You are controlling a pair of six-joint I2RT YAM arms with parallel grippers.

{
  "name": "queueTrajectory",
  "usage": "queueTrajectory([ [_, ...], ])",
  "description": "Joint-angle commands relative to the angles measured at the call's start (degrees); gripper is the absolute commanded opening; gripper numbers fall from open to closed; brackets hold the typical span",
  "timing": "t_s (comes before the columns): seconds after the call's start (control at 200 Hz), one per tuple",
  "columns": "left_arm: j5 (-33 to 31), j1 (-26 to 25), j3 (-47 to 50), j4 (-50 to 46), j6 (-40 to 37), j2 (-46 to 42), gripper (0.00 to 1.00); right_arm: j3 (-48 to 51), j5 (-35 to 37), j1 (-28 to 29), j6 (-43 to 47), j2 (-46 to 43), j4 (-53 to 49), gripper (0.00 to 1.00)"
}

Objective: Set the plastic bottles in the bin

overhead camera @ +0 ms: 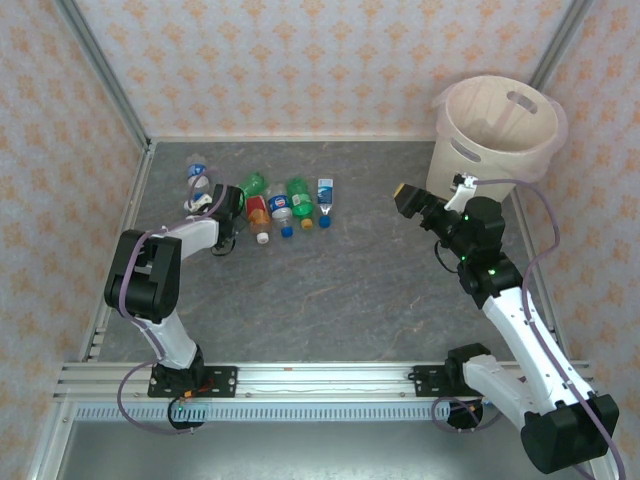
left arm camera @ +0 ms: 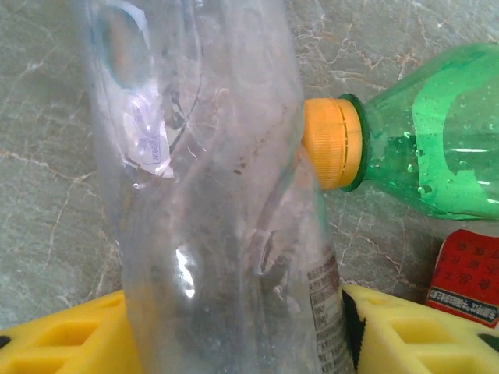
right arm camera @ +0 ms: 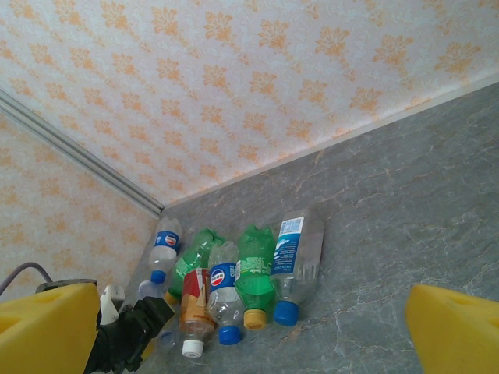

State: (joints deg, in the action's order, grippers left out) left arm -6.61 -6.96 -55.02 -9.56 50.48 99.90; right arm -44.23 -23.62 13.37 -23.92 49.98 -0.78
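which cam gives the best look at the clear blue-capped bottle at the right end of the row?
Right wrist: the clear bottle lies unobstructed and large, blue-and-white label and blue cap plain to see, beside a green bottle. Top external shows the same bottle small, with little label detail.

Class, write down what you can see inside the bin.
Inside the bin, the top view shows bare pale inner wall and a slot handle, with no bottle against them. Its near wall covers the bottom, so anything lying low cannot be seen.
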Motion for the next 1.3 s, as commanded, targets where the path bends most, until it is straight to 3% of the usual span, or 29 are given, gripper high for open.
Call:
queueTrajectory([
  [0.0,-1.4,0.6,1.1,0.5,-1.0,-0.5,0.58,-0.1,0.2,0.2,0.5,-0.7,0.7,1.0],
  [0.591,-3.9,-1.3,8.1,-2.5,-4.1,-20.5,0.56,-1.9,0.1,1.3,-0.7,-0.3,0.8,1.0],
  [0.896,-10.0,-11.3,5.0,-3.2,-13.5,-27.2,0.56,-4.4,-1.9,2.0,-1.3,1.9,1.1,1.0],
  [1.296,-16.9,-28.3,4.6,5.8,-31.6,-29.5,0.56,-12.0,-5.3,2.1,0.6,7.8,-1.4,1.0],
])
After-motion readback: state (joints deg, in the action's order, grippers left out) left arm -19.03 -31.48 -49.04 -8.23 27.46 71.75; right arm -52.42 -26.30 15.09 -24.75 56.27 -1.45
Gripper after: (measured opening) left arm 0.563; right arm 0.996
